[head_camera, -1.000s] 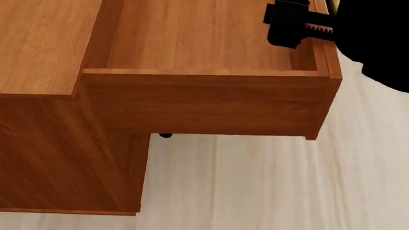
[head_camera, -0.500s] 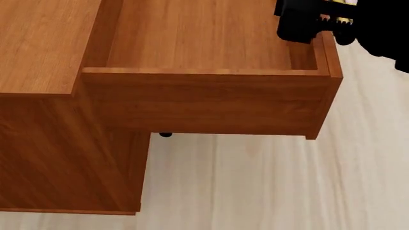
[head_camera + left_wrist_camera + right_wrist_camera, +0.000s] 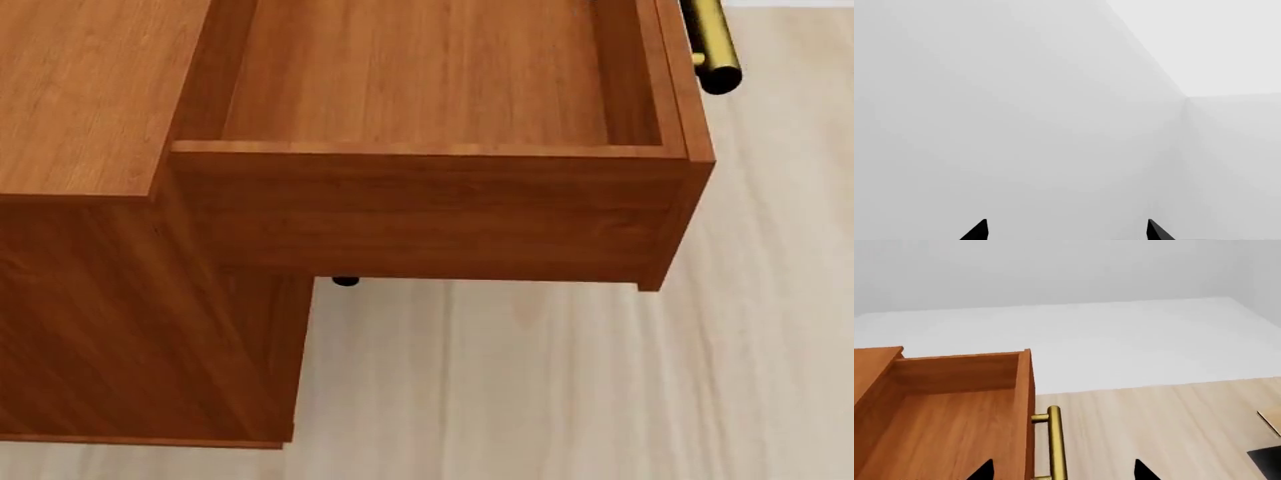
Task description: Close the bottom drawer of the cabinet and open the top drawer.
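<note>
A pale wooden plank floor (image 3: 561, 390) carries the reddish-brown cabinet (image 3: 120, 300), which stands directly on it, with the dark end of the bottom drawer's handle showing beneath the overhanging open drawer (image 3: 427, 210).

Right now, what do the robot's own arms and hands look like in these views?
Very little shows. In each wrist view only two plain black, pointed fingertips poke into the picture: the left hand against pale grey walls, the right hand near the top drawer. No cables, markings or arm links are visible, and the head view shows no arm.

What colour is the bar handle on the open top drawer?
Brass gold; the handle on the top drawer shows best in the right wrist view.
</note>
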### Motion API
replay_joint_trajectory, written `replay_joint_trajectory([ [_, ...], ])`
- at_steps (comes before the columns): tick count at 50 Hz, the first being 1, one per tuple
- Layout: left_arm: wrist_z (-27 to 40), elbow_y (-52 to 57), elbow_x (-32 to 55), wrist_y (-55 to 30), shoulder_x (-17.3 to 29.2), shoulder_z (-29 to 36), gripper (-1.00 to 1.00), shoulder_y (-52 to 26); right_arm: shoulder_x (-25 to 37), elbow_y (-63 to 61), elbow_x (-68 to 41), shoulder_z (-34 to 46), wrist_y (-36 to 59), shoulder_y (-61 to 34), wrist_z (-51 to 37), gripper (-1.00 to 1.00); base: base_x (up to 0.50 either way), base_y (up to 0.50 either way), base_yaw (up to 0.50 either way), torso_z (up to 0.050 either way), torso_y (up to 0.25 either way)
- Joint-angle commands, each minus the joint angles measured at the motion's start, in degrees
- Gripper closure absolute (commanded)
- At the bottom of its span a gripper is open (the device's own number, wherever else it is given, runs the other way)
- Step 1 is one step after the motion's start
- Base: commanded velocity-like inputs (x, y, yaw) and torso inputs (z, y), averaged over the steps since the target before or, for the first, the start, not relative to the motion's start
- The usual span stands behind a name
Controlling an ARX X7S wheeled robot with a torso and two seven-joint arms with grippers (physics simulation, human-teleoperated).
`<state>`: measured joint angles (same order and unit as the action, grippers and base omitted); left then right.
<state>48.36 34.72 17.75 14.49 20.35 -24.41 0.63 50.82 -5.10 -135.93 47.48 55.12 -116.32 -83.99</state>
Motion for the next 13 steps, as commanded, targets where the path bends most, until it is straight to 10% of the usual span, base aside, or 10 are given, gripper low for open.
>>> replay_joint_trajectory([
  [1,0.2,0.1,-0.3,-0.6,0.2,0.2,-1.0,-0.1,5.2,-15.5,-2.2,-1.9,-4.5,-1.2,-4.9,-1.0,0.0,0.0,0.0,0.0,0.0],
  [13,0.3,0.4,-0.4,-1.6,0.6,0.5,-1.0,-0.2,14.4,-37.4,-1.1,0.1,-18.3,-5.2,-5.4,-1.0,0.0,0.0,0.0,0.0,0.0],
])
